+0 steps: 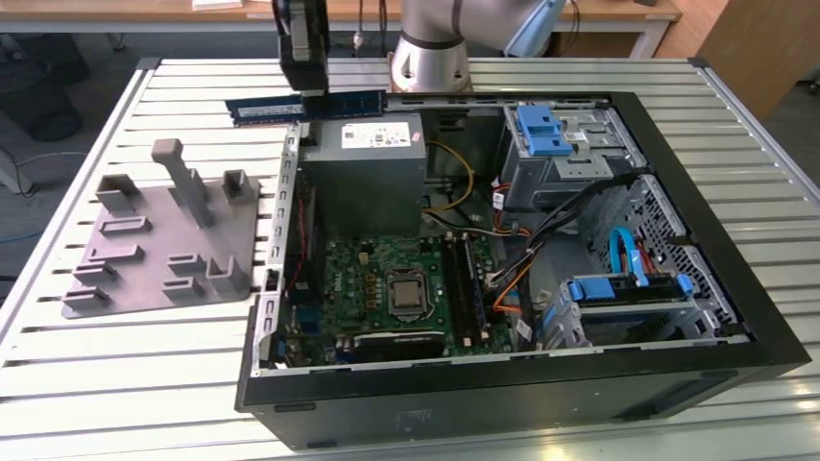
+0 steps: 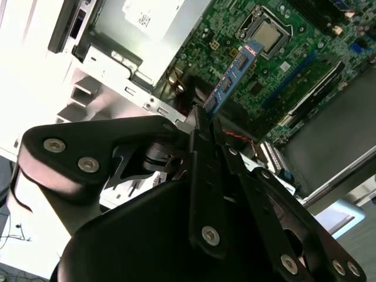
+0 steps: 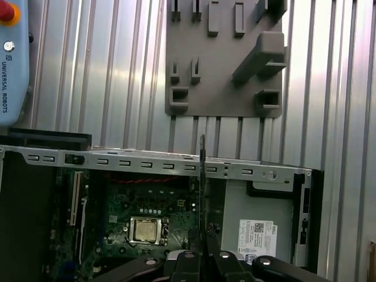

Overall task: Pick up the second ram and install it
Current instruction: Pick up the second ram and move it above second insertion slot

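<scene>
The pincer (image 1: 310,91) is clamped on the second ram (image 1: 346,104). It grips the blue-green strip near its middle, so the strip sticks out level on both sides in the exterior view. There the strip hangs in the air above the far rim of the open computer case (image 1: 513,403), just over the grey power supply (image 1: 365,158) and clear of it.

In the second wrist view the 2 black fingers (image 2: 202,176) meet near the strip's middle at the pincer (image 2: 200,123). The ram (image 2: 238,70) reaches out over the green motherboard (image 2: 294,53) toward the processor (image 2: 269,34).

In the first wrist view the ram (image 3: 202,170) shows edge-on as a thin dark line rising from the pincer (image 3: 202,255) and crossing the case's side wall.

The grey holder tray (image 1: 141,240) with upright posts lies on the slatted counter (image 1: 129,384), beside the case on the exterior view's left. The long black memory slots (image 1: 462,288) sit just beside the processor (image 1: 407,293), well below the ram.
</scene>
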`<state>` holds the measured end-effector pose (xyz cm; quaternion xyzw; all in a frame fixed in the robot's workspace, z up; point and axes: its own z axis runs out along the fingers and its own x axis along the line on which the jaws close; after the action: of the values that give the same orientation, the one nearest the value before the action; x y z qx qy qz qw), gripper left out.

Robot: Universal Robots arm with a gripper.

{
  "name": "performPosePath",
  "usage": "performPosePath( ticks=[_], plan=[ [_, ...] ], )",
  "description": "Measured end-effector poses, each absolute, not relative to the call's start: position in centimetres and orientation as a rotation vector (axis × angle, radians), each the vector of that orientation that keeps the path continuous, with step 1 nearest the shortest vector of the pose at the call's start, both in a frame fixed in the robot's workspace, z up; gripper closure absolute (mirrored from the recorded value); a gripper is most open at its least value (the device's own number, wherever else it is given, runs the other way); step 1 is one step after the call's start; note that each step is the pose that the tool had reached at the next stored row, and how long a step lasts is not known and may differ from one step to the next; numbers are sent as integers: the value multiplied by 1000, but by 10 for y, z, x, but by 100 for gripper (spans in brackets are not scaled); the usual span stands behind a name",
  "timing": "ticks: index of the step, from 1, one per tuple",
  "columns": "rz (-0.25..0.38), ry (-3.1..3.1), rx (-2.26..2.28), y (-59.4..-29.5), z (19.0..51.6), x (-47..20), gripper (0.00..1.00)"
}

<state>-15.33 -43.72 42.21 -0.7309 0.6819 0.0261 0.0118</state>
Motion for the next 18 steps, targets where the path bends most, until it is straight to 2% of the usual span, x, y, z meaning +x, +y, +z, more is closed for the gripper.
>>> performPosePath(
  ticks=[18],
  plan=[
    [82,2127,-2279,-437,422,-111,86]
  ],
)
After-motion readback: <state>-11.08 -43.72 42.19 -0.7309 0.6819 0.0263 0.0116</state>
